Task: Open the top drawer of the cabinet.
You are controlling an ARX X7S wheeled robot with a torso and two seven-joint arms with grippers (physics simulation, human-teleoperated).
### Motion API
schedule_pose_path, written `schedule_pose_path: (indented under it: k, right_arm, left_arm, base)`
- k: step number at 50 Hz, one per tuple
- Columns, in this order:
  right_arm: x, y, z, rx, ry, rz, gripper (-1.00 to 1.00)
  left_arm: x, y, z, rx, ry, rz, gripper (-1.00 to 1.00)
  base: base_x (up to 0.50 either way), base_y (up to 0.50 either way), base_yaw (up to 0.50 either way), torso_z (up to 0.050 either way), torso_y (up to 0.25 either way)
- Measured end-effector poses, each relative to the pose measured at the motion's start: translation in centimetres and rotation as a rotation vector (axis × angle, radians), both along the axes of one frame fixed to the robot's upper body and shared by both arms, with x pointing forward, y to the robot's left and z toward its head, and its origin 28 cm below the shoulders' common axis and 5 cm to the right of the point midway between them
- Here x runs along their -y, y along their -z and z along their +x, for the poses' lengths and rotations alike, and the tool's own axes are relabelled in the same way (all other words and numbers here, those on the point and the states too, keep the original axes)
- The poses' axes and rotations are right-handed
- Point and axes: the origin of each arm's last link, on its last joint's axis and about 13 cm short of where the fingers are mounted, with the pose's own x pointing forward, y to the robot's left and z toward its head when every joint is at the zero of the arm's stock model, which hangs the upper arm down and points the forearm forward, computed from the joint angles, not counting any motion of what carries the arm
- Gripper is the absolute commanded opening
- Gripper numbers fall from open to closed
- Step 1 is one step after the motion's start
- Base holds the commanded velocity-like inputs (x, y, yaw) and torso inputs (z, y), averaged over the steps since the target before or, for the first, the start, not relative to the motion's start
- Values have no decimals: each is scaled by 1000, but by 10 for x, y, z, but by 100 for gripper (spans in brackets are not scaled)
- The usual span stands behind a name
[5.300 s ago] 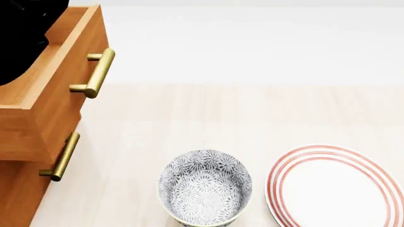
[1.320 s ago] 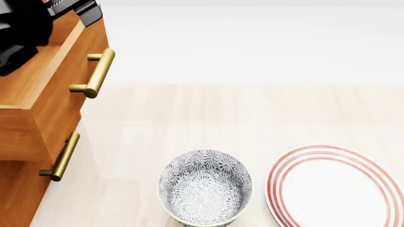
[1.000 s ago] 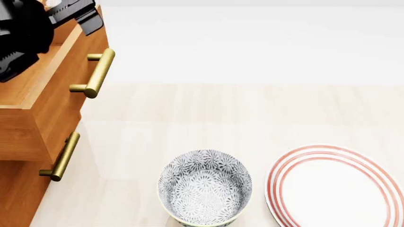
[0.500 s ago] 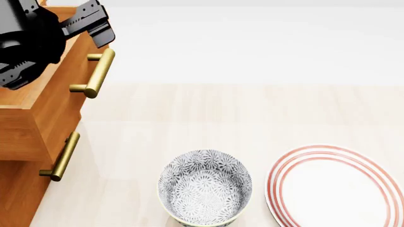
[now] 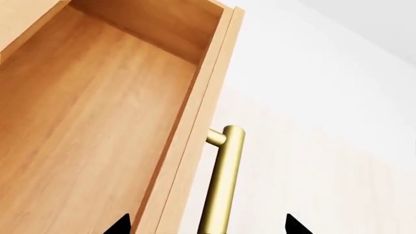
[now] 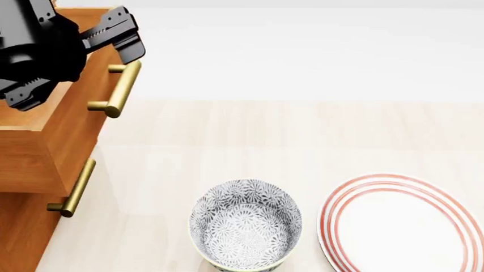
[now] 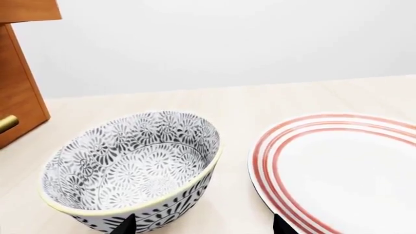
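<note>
The cabinet [image 6: 21,232] stands at the left edge of the head view. Its top drawer [image 6: 72,116] is pulled out, and its paler inside shows in the left wrist view [image 5: 85,122]. The drawer's brass bar handle [image 6: 115,88] also shows in the left wrist view [image 5: 223,180]. My left gripper [image 6: 121,35] is open and hovers just above the drawer's front edge and the handle's far end. In the left wrist view the left gripper [image 5: 204,227] has the handle between its spread fingertips, apart from both. My right gripper [image 7: 202,227] is open and empty, low in front of the bowl.
A second drawer's brass handle [image 6: 72,190] is below the top one. A patterned grey bowl [image 6: 246,226] and a red-ringed white plate [image 6: 400,224] sit on the pale wooden table; the right wrist view shows the bowl [image 7: 130,170] and the plate [image 7: 344,165] too.
My left gripper has come out from over the drawer's inside, moving right and forward to above the front edge and handle. The drawer, bowl and plate have hardly moved.
</note>
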Motion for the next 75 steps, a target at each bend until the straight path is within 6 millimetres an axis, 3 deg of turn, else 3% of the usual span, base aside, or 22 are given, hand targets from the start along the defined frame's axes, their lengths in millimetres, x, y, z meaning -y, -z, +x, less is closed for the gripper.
schedule_pose_path:
  k: [75]
  right_arm:
    - [2, -2, 0, 27, -9, -17, 100]
  left_arm:
    - [50, -10, -10, 22, 190, -70, 100]
  base:
    - [0, 0, 0, 0, 0]
